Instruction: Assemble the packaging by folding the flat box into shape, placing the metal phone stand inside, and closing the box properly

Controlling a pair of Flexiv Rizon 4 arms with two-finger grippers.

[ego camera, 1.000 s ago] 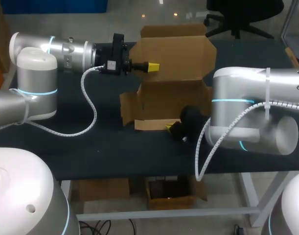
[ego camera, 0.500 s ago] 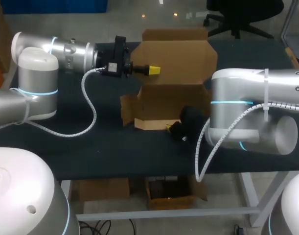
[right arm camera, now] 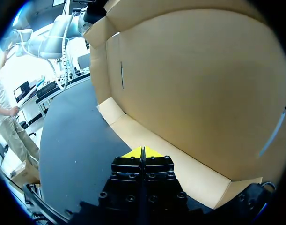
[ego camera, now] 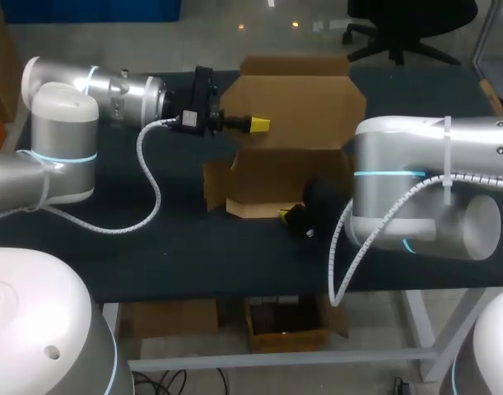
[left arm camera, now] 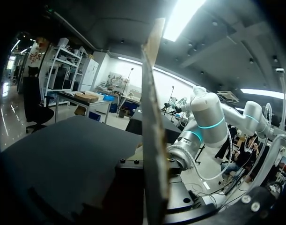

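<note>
A brown cardboard box (ego camera: 284,177) stands open in the middle of the dark table. Its big lid panel (ego camera: 309,99) rises at the back. My left gripper (ego camera: 259,124) reaches in from the left and is shut on that panel near its left edge. In the left wrist view the panel (left arm camera: 152,140) runs edge-on straight ahead of the gripper. My right gripper (ego camera: 286,216) is shut with nothing in it, its yellow tips (right arm camera: 143,152) at the box's low front flap (right arm camera: 180,171), facing the inner wall (right arm camera: 194,84). No phone stand shows in any view.
The dark table top (ego camera: 111,247) stretches left of the box and in front of it. My right arm's thick elbow (ego camera: 424,206) hangs over the table's right part, close to the box's right side flap (ego camera: 348,156).
My left gripper has moved down and slightly right, and the lid panel has tipped forward with it. The right gripper has stayed at the front flap.
</note>
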